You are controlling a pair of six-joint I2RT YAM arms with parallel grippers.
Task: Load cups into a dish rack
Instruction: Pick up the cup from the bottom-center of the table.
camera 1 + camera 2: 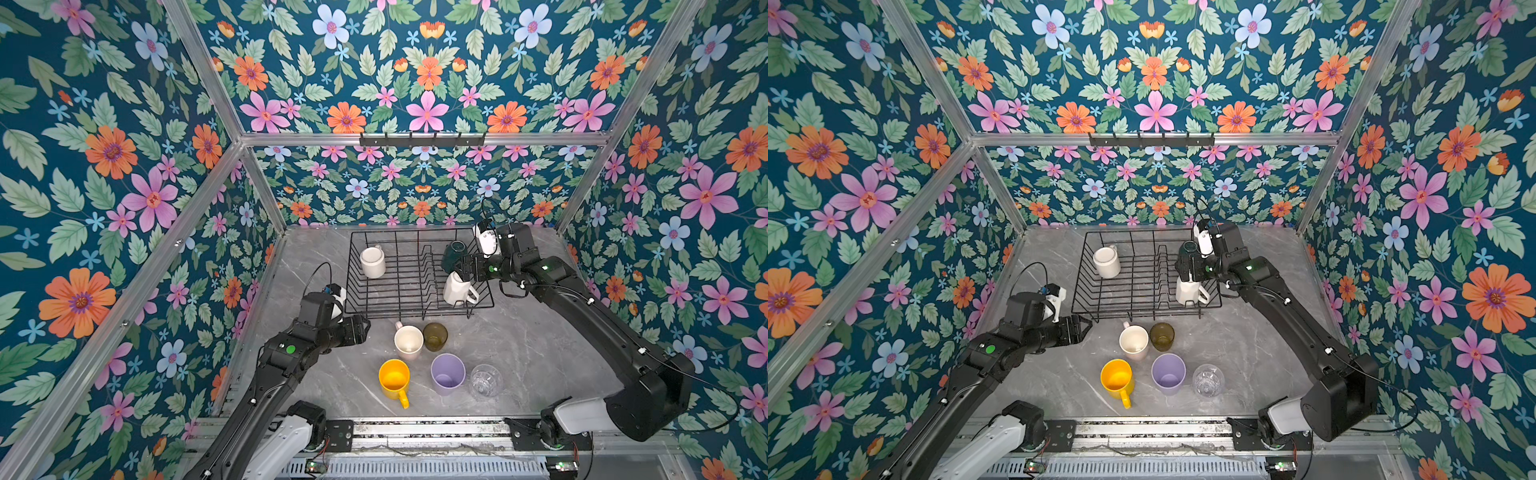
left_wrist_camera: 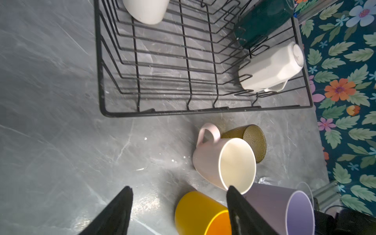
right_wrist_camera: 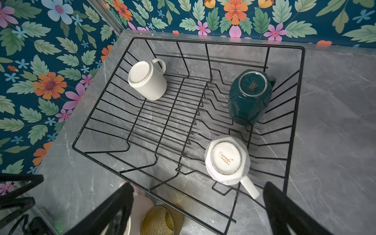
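Left gripper (image 2: 179, 188) fingers stand spread and empty above the table (image 2: 50, 122), one crossing the rim of the pale pink mug (image 2: 223, 160) and hiding part of the lilac tumbler (image 2: 272, 203); the yellow mug (image 2: 195, 211) is cut off. Right gripper (image 3: 198, 185) hangs wide open, holding nothing, over the dish rack (image 1: 405, 270), where a cream mug (image 3: 147, 80), dark green mug (image 3: 249, 97) and white faceted mug (image 3: 226, 160) sit upside down. Gold script on the white mug's base is too small to read.
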